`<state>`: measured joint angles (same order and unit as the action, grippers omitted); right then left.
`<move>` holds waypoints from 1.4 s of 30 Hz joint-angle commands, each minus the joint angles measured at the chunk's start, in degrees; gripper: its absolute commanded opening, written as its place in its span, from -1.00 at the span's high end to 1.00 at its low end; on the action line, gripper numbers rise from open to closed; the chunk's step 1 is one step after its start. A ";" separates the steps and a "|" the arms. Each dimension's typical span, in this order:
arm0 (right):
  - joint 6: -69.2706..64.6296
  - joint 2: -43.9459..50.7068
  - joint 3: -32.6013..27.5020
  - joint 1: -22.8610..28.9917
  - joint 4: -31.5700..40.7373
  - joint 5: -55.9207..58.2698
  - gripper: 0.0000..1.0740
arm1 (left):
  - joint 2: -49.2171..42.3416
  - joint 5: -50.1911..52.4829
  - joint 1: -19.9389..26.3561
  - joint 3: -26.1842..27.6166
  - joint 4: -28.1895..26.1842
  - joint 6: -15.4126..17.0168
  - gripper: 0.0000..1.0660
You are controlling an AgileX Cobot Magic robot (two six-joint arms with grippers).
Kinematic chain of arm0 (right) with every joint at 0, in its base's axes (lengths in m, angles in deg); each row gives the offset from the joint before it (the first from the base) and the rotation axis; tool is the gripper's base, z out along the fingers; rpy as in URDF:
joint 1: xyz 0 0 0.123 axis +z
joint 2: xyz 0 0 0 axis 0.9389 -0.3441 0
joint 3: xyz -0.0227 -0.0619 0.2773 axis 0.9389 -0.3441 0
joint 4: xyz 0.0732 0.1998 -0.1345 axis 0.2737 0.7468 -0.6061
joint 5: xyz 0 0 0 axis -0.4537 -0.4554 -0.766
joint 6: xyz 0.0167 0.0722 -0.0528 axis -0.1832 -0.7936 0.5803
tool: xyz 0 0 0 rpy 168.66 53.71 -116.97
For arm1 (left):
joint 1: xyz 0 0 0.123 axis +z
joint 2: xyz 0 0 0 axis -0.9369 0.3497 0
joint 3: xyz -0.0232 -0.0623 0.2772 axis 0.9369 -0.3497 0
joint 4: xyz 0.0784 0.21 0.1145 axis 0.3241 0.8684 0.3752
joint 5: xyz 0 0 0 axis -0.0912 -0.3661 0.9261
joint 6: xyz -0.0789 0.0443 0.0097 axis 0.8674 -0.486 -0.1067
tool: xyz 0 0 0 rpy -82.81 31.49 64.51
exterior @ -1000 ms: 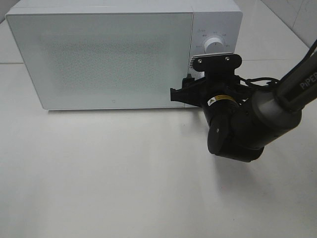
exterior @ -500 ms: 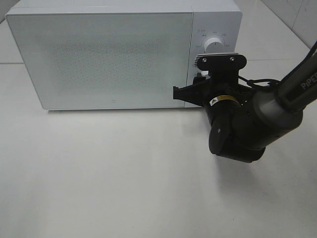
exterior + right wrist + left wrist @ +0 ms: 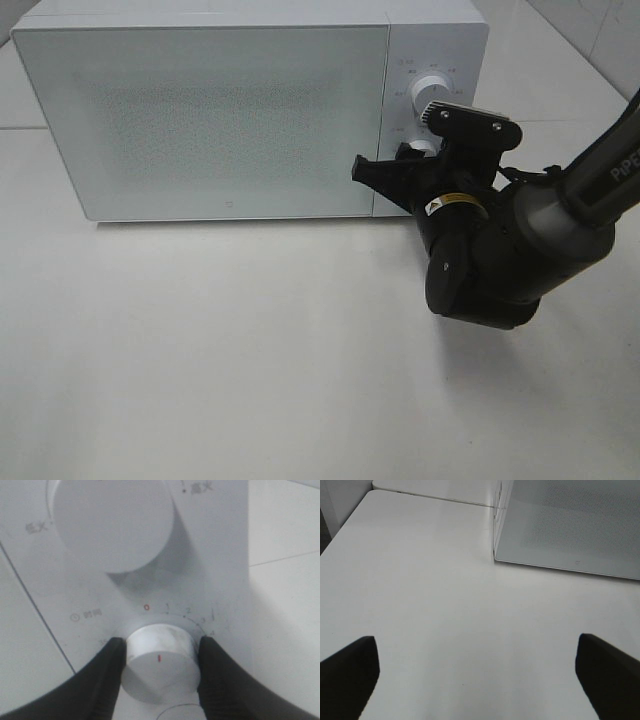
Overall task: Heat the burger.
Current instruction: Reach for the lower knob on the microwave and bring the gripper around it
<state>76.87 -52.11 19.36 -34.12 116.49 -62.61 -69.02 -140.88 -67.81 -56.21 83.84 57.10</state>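
Note:
The burger is out of view; the white microwave (image 3: 220,110) stands at the back with its door shut, and its frosted door shows nothing inside. My right gripper (image 3: 415,152) is at the control panel, below the upper knob (image 3: 432,90). In the right wrist view both black fingers (image 3: 102,677) press the sides of the lower timer knob (image 3: 159,662), whose red mark points up, under a dial numbered from 0. My left gripper (image 3: 477,675) is open and empty over the bare table, left of the microwave (image 3: 570,525).
The white table (image 3: 250,350) spreads in front of the microwave. A second, larger knob (image 3: 112,522) sits above the gripped one. The table's left edge (image 3: 340,535) shows in the left wrist view.
My right wrist has rolled clockwise at the lower knob and shifted slightly right; its camera bracket now tilts. The microwave door stays shut.

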 commanded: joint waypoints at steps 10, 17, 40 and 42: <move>-36.10 0.11 1.49 -0.29 -10.94 -10.37 1.00 | -1.09 0.23 0.23 0.06 -0.29 -0.17 -0.87; -59.19 0.11 1.49 -0.29 -11.52 -11.52 1.00 | -1.09 0.23 0.23 0.06 -0.29 -0.17 -0.87; -87.95 0.11 1.43 -0.29 -11.69 -11.46 1.00 | -1.09 0.23 0.23 0.06 -0.29 -0.17 -0.87; -87.95 0.11 1.43 -0.29 -11.57 -11.46 0.99 | -1.09 0.23 0.23 0.06 -0.29 -0.17 -0.87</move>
<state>-10.33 -52.51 18.56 -34.46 114.14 -63.87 -69.02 -140.88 -67.81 -56.21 83.84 57.10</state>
